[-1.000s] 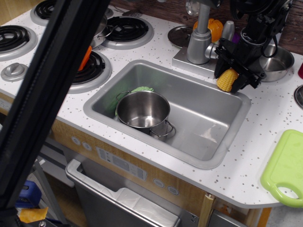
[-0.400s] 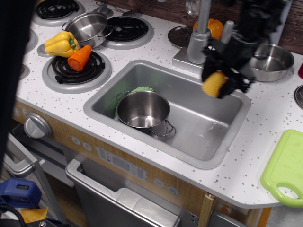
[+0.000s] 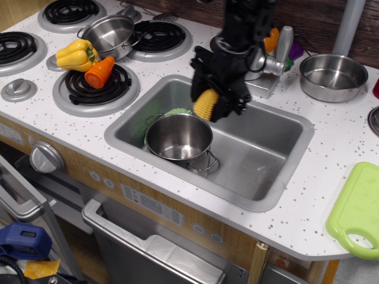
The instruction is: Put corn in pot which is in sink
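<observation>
Your gripper (image 3: 212, 104) has its jaws closed around the corn (image 3: 205, 103), held above the sink (image 3: 266, 160) beside the pot's (image 3: 179, 138) far rim. Black fingers hide the corn's right side.

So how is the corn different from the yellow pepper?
The corn is a small bumpy cone; the yellow pepper is bigger, smooth and lobed. The corn is held in the air by the end effector above the sink; the yellow pepper lies on the stove. Both are yellow toys.
</observation>
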`<act>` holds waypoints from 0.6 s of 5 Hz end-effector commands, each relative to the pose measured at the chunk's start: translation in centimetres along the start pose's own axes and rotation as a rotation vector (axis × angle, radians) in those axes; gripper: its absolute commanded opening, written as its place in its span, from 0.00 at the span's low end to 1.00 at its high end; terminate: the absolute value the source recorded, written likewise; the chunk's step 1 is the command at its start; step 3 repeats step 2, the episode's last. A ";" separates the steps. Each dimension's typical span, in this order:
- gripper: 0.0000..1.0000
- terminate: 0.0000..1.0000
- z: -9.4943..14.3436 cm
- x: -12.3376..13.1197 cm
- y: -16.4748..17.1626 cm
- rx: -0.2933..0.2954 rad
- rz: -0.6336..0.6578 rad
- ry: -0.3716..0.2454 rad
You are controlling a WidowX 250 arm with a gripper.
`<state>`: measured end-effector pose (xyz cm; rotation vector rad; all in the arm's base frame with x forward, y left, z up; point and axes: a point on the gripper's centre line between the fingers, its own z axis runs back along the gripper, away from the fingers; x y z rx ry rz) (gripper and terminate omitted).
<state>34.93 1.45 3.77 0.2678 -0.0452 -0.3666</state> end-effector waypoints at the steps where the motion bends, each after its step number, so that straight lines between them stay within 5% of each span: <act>1: 0.00 0.00 1.1 -2.2 2.0 0.022 0.023 -0.061; 2: 1.00 1.00 0.4 -3.2 1.8 0.034 0.032 -0.070; 3: 1.00 1.00 0.4 -3.2 1.8 0.034 0.032 -0.070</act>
